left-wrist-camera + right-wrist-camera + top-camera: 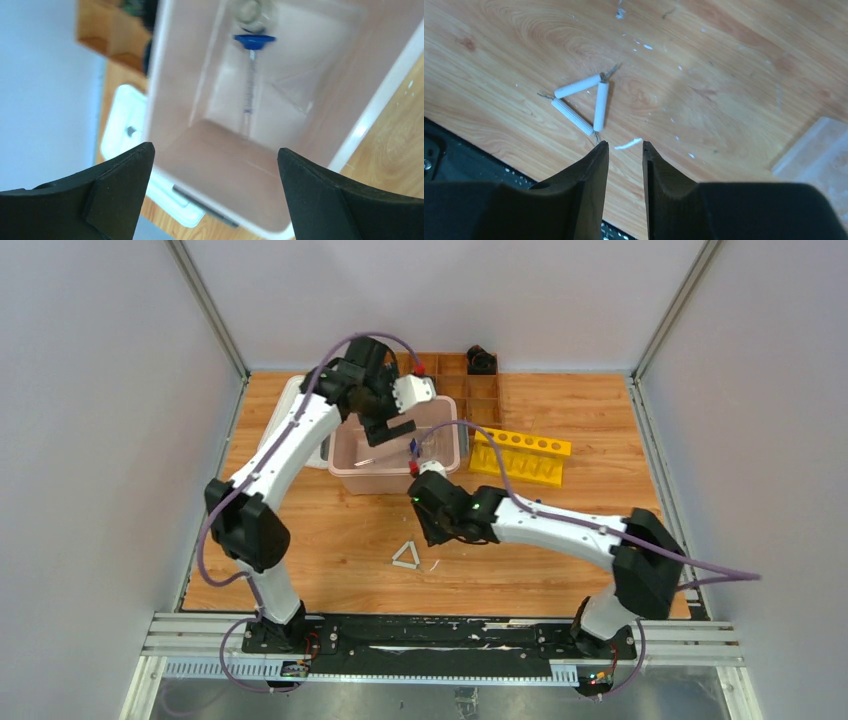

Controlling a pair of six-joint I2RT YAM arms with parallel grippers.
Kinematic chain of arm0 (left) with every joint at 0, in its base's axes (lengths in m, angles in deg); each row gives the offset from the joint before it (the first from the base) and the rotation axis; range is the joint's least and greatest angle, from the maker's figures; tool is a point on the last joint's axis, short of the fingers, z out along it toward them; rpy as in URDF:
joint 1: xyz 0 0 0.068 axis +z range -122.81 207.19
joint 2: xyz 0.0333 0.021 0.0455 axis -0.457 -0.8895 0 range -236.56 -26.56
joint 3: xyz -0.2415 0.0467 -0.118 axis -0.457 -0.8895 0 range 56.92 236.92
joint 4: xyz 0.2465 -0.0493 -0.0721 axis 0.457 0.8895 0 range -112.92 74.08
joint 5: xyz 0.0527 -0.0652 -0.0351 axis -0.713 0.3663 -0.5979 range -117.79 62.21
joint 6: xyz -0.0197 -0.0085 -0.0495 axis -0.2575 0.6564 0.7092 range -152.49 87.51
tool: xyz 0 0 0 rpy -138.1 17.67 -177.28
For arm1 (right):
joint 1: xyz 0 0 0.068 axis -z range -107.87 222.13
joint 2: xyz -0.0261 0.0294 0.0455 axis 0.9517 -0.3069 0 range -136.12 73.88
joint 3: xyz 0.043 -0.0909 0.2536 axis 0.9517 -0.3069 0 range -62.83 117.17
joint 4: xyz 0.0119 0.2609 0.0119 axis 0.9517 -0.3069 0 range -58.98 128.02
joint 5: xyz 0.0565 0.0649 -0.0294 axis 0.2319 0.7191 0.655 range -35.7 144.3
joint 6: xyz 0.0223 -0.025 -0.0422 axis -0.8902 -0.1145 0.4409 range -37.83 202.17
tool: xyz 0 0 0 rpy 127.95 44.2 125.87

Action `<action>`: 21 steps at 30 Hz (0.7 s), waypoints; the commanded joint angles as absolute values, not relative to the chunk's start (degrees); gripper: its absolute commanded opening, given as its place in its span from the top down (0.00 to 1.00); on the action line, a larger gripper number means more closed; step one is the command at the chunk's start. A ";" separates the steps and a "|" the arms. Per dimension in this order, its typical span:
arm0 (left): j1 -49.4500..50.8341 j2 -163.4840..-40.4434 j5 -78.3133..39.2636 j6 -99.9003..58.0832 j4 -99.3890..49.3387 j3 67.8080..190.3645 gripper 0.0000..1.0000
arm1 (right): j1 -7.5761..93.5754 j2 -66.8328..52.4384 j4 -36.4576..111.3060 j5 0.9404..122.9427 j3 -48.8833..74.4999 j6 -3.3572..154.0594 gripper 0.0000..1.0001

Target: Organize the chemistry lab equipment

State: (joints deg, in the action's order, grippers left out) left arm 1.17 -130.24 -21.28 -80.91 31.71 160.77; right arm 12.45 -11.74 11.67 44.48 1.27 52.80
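A small white triangle (583, 102) made of three short rods lies on the wooden table (724, 75), just ahead and left of my right gripper (625, 145). That gripper hovers low, narrowly open and holding nothing, with a small white sliver (628, 144) on the table at its tips. From above, the triangle (406, 556) sits near the table's front. My left gripper (215, 147) hangs wide open and empty over the pink translucent bin (380, 85). Inside the bin lie a thin clear graduated tube (248, 90), a blue piece (254, 41) at its far end and a blurred clear glass item (255, 10).
A yellow tube rack (520, 455) with a row of holes lies right of the bin (350, 470). A brown wooden compartment tray (470, 385) with a black object (482, 360) stands at the back. A white lid (125, 135) lies left of the bin. Grey walls enclose the table.
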 commanded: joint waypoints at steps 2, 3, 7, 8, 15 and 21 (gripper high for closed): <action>5.98 -120.54 -20.40 -70.54 30.05 165.15 0.00 | 8.41 -22.23 15.25 42.40 7.35 54.16 0.63; 7.40 -119.49 -20.47 -68.53 29.92 165.34 0.00 | 8.03 -23.97 15.60 42.35 8.12 54.40 0.62; 13.66 -115.75 -22.06 -60.81 29.81 164.52 0.00 | 7.56 -29.22 16.95 42.17 10.19 55.24 0.59; 15.27 -114.44 -20.90 -59.92 29.77 163.21 0.00 | 7.53 -30.01 17.41 42.06 10.36 55.50 0.59; 25.04 -103.19 -10.31 -54.06 26.83 149.08 0.00 | 7.53 -33.18 19.06 41.08 7.58 55.25 0.66; 30.25 -99.16 -7.87 -53.35 24.06 140.16 0.00 | 6.88 -34.13 19.92 42.53 4.53 54.55 0.76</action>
State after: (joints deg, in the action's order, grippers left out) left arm 27.16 -101.25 -11.30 -55.91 27.80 143.61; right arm 8.07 -32.99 19.21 42.88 6.52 54.99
